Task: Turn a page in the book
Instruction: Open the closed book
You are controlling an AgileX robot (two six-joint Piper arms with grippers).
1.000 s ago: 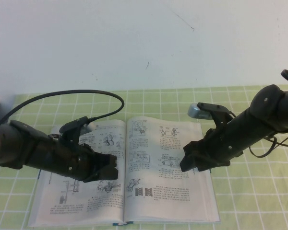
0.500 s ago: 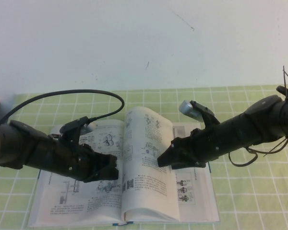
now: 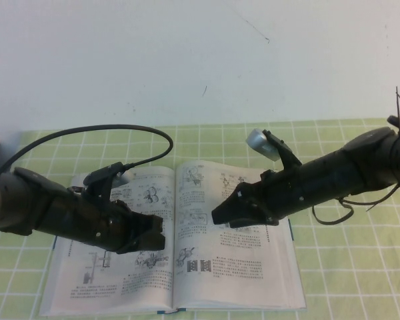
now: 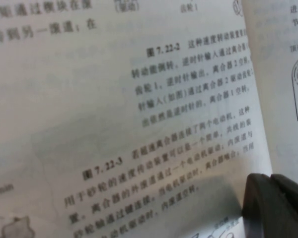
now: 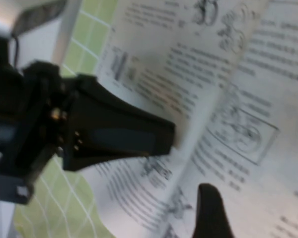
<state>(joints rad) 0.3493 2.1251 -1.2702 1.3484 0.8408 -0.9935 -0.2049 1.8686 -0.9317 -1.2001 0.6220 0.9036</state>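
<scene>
While the right jaws hang over the gutter side of the page [image 3: 253,267], well apart and with nothing seen gripped, this reads as the catch-and-lift step. Whether a leaf edge lies between them cannot be told.

- The book [image 3: 207,297] lies open and flat at 6 o'clock on the green checked worktop [image 3: 347,280].
- The right arm [image 3: 333,177] comes in from 3 o'clock.
- To do it well, I would take one leaf only, near its free edge at 3 o'clock, then sweep it low in an arc toward 9.
- The left jaws look closed and empty, resting on the left-hand leaf. The left arm [image 3: 53,210] lies across it from 9 o'clock, right where the turned page must land.
- A black cable [image 3: 120,129] loops at 11 o'clock, clear of the book.
</scene>
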